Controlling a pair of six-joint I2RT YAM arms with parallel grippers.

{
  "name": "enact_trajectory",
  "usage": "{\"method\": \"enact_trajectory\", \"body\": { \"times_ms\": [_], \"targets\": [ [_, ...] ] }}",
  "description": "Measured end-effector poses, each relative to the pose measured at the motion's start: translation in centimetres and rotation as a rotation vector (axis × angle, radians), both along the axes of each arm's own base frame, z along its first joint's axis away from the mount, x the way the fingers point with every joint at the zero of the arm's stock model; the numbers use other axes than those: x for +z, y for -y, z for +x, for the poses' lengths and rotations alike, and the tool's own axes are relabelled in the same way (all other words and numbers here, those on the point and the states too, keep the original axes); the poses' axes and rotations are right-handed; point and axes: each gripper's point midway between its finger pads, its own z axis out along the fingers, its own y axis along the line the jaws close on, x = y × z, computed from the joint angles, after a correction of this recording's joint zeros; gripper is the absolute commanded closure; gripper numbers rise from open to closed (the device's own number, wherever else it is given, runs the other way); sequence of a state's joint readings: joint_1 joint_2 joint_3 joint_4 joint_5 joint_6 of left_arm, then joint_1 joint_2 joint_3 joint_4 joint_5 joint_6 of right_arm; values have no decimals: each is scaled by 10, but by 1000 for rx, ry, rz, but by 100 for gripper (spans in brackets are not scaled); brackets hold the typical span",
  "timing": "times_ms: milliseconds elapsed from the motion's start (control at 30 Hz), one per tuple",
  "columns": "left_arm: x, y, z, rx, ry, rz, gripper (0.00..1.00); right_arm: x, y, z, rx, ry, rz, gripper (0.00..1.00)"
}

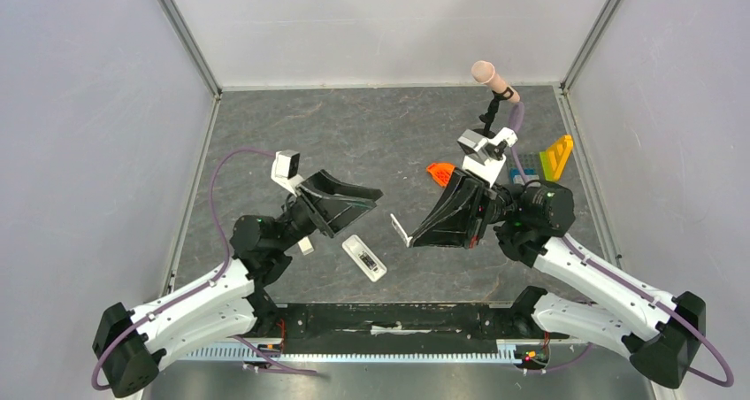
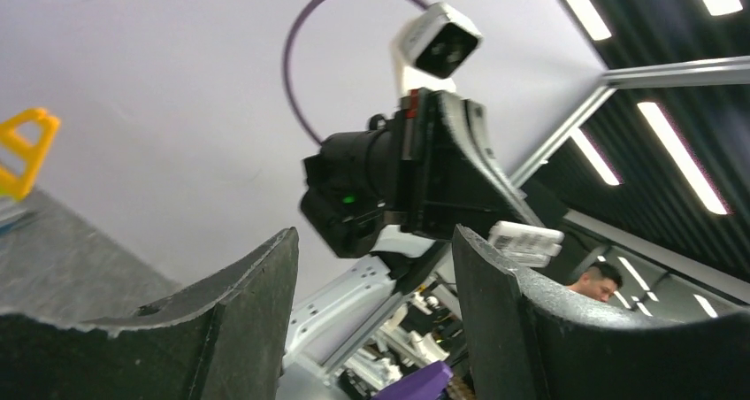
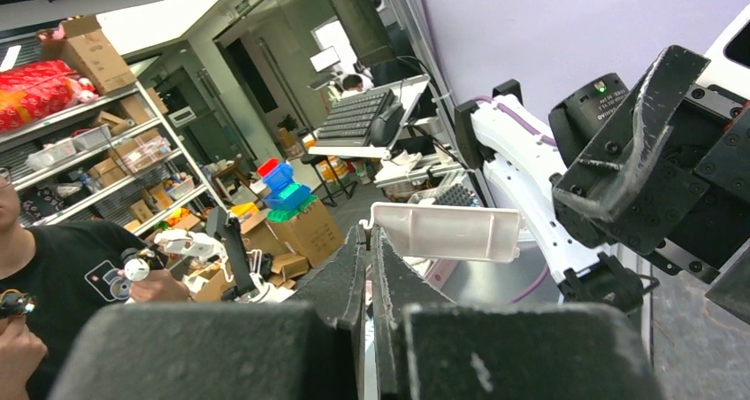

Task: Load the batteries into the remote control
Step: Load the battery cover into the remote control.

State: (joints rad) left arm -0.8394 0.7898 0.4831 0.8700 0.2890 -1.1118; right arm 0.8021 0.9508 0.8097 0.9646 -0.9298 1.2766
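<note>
Left tool (image 1: pixel 377 199) raised and gaping, facing right tool (image 1: pixel 414 240) clamped on a white lid (image 1: pixel 400 230).

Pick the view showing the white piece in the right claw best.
Right wrist view: the white piece looms large, flat face showing, pinched in the right claw. Top view shows it tiny; left wrist view, small and distant.

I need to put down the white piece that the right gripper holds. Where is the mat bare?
The far left of the mat, between the left gripper and the back wall, is bare. So is the near right, beside the remote control. Crowded: the far right, around the orange piece and yellow piece.
</note>
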Motion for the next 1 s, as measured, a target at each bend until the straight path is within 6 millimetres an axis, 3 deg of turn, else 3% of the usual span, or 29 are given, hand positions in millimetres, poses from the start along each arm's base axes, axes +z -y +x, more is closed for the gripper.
{"method": "enact_trajectory", "body": {
  "times_ms": [267,600,1000],
  "targets": [
    [30,-16,-19,-68,44,-145,30,11,5,-3,13,-9,50,100],
    [30,-4,-29,-183,52,-136,34,6,-4,11,82,-149,89,100],
    [36,-3,-38,-270,51,-177,41,4,-7,18,99,-199,111,100]
  ]
}}
